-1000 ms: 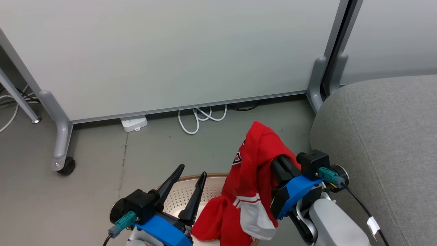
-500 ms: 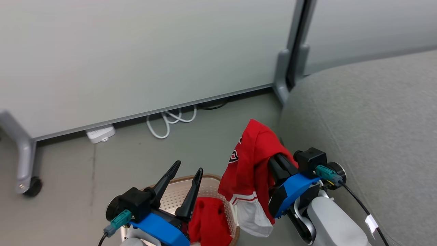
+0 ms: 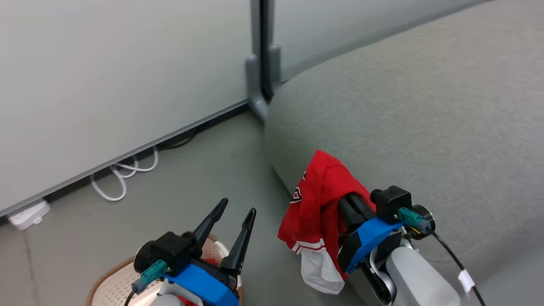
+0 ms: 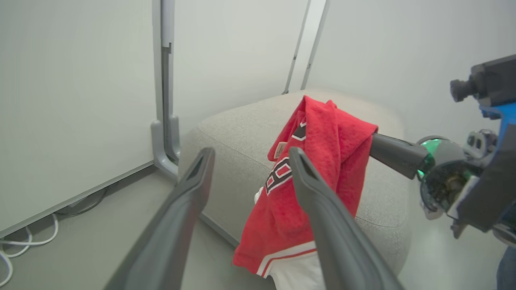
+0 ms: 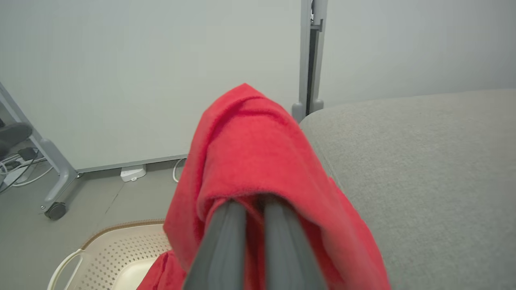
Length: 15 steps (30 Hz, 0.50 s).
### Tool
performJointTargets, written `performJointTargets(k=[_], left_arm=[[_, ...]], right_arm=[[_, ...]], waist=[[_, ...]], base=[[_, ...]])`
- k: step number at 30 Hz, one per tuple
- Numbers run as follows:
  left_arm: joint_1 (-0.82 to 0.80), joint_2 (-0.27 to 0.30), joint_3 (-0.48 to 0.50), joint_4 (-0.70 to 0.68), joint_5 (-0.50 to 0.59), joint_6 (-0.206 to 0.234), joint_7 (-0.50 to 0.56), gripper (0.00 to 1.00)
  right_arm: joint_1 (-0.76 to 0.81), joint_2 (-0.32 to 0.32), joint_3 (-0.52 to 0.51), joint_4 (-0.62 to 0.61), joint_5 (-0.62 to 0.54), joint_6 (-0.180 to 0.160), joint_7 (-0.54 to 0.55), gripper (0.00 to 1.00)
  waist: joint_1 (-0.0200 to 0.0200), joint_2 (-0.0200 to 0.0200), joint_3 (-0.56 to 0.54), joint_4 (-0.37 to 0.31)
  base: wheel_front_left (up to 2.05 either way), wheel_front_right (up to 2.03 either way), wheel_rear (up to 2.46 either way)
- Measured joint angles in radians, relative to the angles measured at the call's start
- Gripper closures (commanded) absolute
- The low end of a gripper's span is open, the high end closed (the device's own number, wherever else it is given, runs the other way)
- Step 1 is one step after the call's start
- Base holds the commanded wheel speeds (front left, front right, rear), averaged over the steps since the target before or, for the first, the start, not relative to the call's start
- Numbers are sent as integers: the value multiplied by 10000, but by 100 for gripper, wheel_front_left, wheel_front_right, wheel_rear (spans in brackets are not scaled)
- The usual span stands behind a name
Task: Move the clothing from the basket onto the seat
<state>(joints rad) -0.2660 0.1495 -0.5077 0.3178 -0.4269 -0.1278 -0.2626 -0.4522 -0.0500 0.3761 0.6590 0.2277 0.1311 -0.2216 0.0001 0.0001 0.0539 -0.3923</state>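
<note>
Over the tips of the clenched right gripper (image 3: 349,206) hangs the red jersey (image 3: 316,199), beside the seat (image 3: 425,106) edge, not yet on it. The basket (image 3: 110,284) sits below the left gripper (image 3: 238,206), which is spread and empty. This looks like the carrying step; the next move calls for reaching forward over the cushion, then letting go.

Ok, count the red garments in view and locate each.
2. One jersey hangs in the right tool beside the seat; a second red piece lies in the basket, mostly hidden. More may lie beneath.
</note>
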Motion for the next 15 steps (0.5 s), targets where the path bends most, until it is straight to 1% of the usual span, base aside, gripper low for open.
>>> performJointTargets(k=[4, 8, 15], left_arm=[[-35, 25, -73, -29, 33, 0, -2, 0], [-148, 63, -230, -19, 44, 0, 0, 0], [-495, 215, -616, 90, -59, 0, 0, 0]], right_arm=[[42, -4, -59, -2, 29, -2, -44, 100], [83, -2, -211, -13, 33, -2, -86, 100], [261, -15, -510, -150, 31, 0, -196, 100]], waist=[[-1, 0, 70, -732], [-1, 0, 174, -1312], [-1, 0, 512, -1559]], base=[[0, 0, 0], [0, 0, 0], [0, 0, 0]])
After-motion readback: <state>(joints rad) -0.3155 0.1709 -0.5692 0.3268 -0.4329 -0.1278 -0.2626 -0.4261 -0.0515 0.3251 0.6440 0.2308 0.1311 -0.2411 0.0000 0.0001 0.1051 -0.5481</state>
